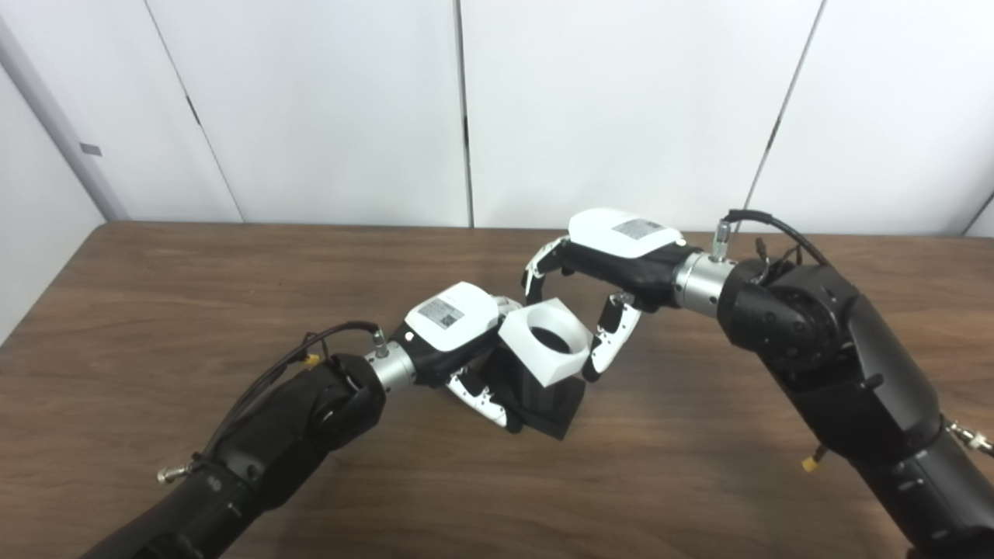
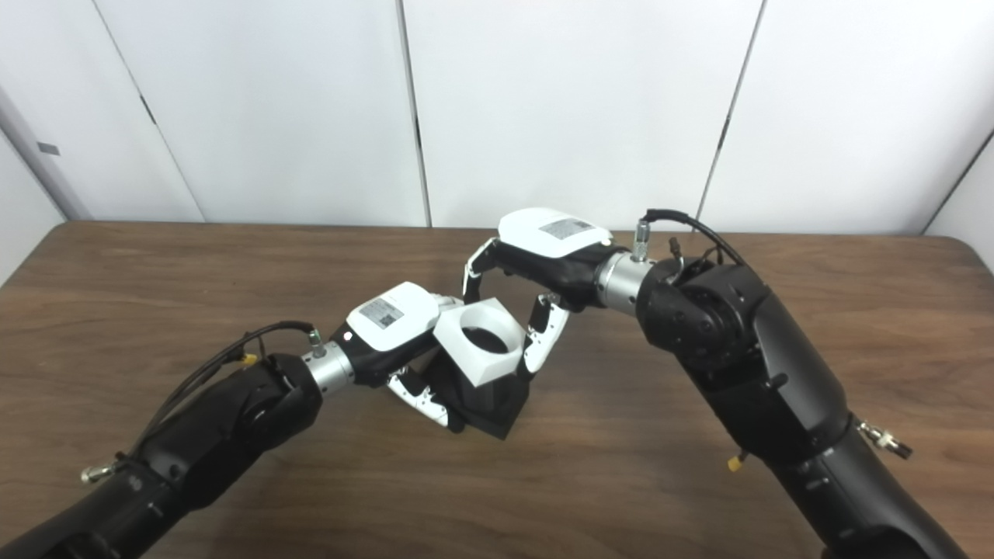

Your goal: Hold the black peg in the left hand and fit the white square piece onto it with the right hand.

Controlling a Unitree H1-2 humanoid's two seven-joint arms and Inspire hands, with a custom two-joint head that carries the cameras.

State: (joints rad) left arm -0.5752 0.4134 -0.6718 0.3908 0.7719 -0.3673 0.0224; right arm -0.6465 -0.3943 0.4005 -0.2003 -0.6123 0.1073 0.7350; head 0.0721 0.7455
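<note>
White square piece [image 1: 547,340] is sitting on the black peg [image 1: 550,401], tilted, above the desk [image 1: 155,310]. Left hand [image 1: 458,341] is clamping the peg base. Right hand [image 1: 598,287] is straddling the piece, fingers spread, contact unclear. Piece is looking rigid, light, smooth plastic; flat outer sides are likely giving the best grip.

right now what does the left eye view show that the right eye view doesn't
Only the left eye view: more of the grey wall post at far left. Only the right eye view: the table's rounded far right corner and the wall beside it. Both: the left hand holding the black peg, with the white square piece on its top and the right hand's fingers around that piece.
</note>
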